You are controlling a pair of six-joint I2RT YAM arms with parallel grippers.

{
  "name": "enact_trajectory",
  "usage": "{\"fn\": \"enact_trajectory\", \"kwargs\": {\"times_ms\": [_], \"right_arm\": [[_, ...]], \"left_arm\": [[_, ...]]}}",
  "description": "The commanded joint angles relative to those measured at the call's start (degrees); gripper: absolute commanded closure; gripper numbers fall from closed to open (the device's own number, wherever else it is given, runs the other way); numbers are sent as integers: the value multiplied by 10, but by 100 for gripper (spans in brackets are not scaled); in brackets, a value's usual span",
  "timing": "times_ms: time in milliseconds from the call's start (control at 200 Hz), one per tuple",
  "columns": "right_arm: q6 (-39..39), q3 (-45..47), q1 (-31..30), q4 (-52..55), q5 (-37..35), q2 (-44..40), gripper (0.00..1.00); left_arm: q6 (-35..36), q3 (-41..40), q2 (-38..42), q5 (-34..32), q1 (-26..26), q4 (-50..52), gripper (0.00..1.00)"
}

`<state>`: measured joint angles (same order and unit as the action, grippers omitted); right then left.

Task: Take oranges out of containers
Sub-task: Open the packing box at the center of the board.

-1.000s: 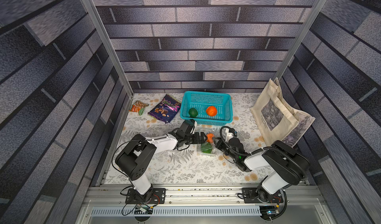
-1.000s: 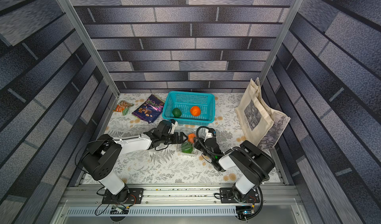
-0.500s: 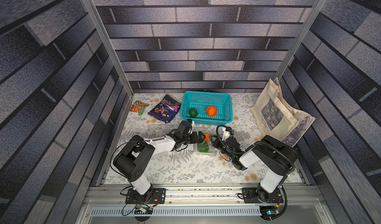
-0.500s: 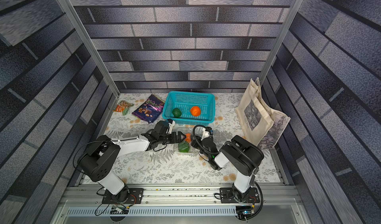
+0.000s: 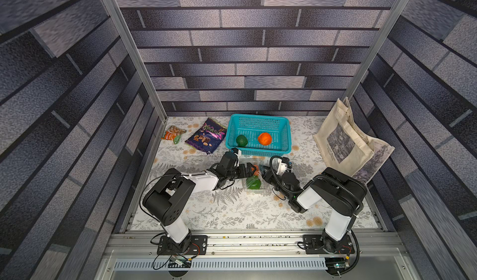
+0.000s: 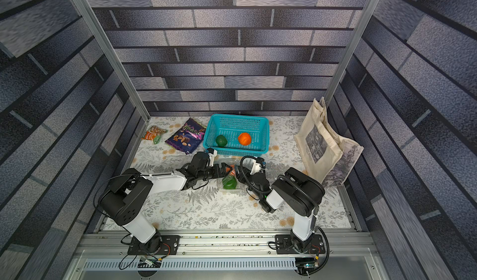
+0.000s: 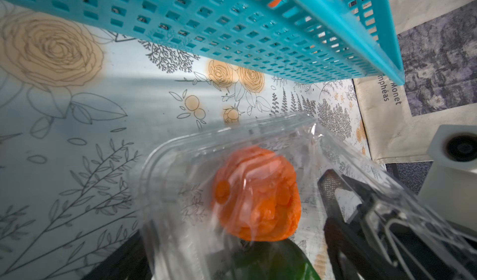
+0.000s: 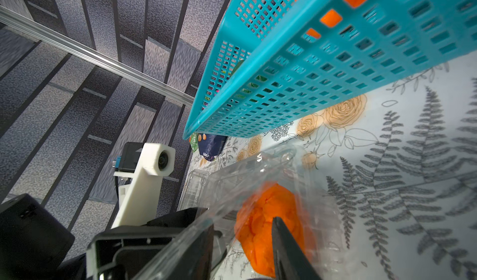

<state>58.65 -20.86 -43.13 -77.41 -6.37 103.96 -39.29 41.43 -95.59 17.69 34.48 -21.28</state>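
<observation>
A clear container [image 5: 255,180] lies on the table between my two grippers, with a green orange [image 5: 252,183] and a bright orange [image 7: 258,196] inside. My left gripper [image 5: 251,170] is open, its fingers wide on either side of the container's end. My right gripper [image 8: 242,250] faces it with jaws parted; the container's clear wall runs between them. One right finger [image 8: 286,250] stands in front of the bright orange. Two more oranges, one green [image 5: 241,140] and one bright [image 5: 264,138], sit in the teal basket [image 5: 258,151].
The teal basket stands just behind the container. A purple snack bag [image 5: 206,136] and a small orange packet [image 5: 172,134] lie at the back left. A beige tote bag [image 5: 348,142] leans on the right wall. More ridged clear plastic [image 8: 195,187] shows beyond the container.
The right gripper's jaws have come apart from shut. The container and both grippers have shifted slightly to the left. The left gripper has stayed wide open.
</observation>
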Motion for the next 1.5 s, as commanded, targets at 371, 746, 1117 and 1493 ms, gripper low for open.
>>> {"fn": "enact_trajectory", "kwargs": {"times_ms": [371, 746, 1117, 1493], "right_arm": [[-4, -3, -9, 96, 41, -5, 57], [-30, -22, -8, 260, 90, -89, 59], [-44, -32, -9, 276, 90, -102, 60], [-47, -47, -11, 271, 99, -93, 60]], "left_arm": [[33, -25, 25, 18, 5, -2, 0], [118, 57, 54, -37, 6, 202, 0], [153, 83, 122, -101, 0, 303, 0], [309, 137, 220, -98, 10, 430, 0]]}}
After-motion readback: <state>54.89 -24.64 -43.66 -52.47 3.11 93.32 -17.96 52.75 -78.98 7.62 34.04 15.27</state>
